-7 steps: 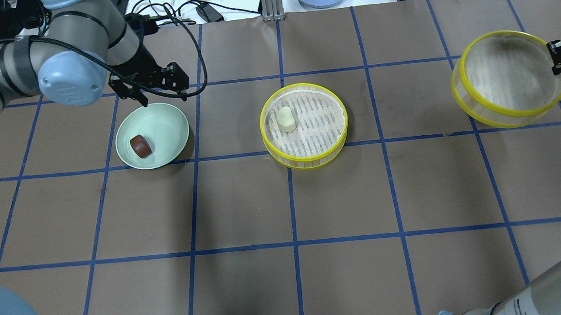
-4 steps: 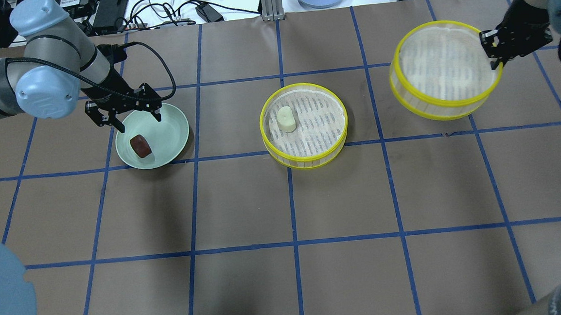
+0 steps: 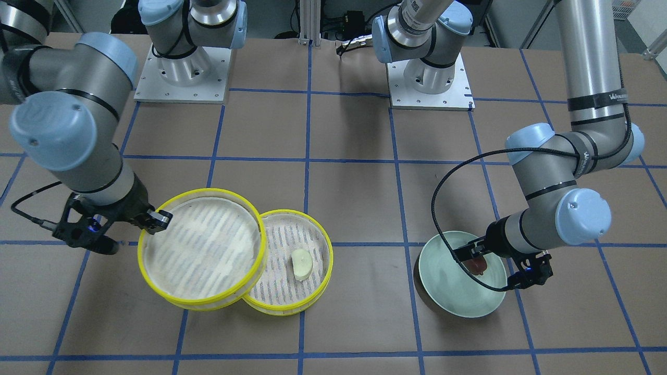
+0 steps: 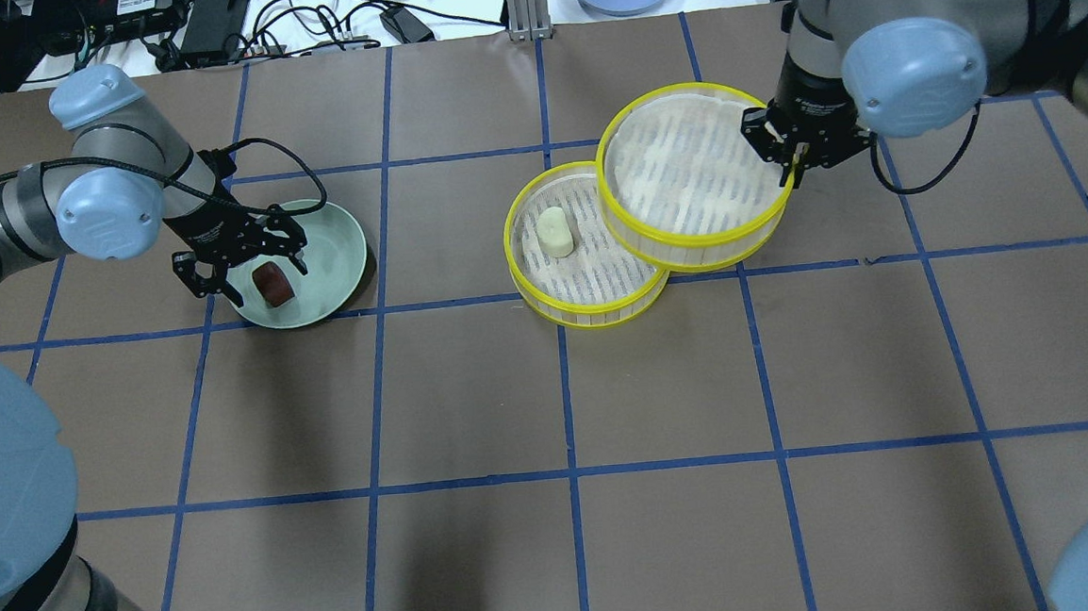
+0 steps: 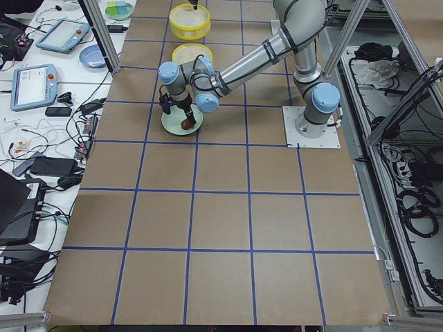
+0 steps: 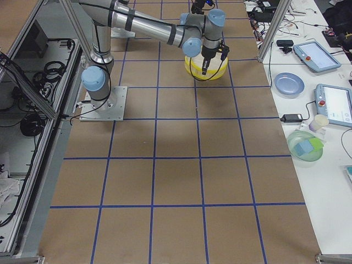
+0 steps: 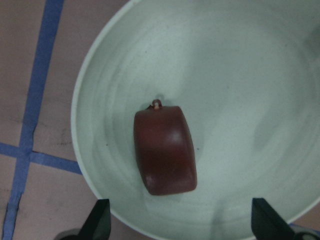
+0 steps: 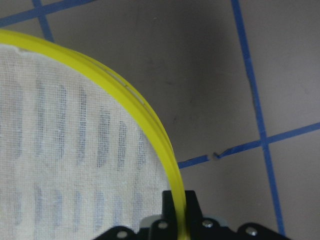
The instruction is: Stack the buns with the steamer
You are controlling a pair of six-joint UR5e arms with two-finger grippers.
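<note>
The left claw (image 4: 243,275) hangs wide astride the brown bun (image 4: 273,284) in the mint plate (image 4: 333,252), ready to pinch. The cream bun (image 4: 554,232) lies in the centre tier (image 4: 582,313) on the surface (image 4: 606,387). Beyond, the right claw (image 4: 789,170) grips the second tier (image 4: 703,256) by its rim, raised partly over it for stacking.

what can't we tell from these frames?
Left wrist view: left gripper fingers are cut off by the bottom edge; their height over the green plate is unclear.
Front-facing: that gripper hides most of the brown bun.
Overhead: held tier overlaps the lower tier; contact unclear.
Exterior right: the right arm blocks the tiers; cream bun not visible.
</note>
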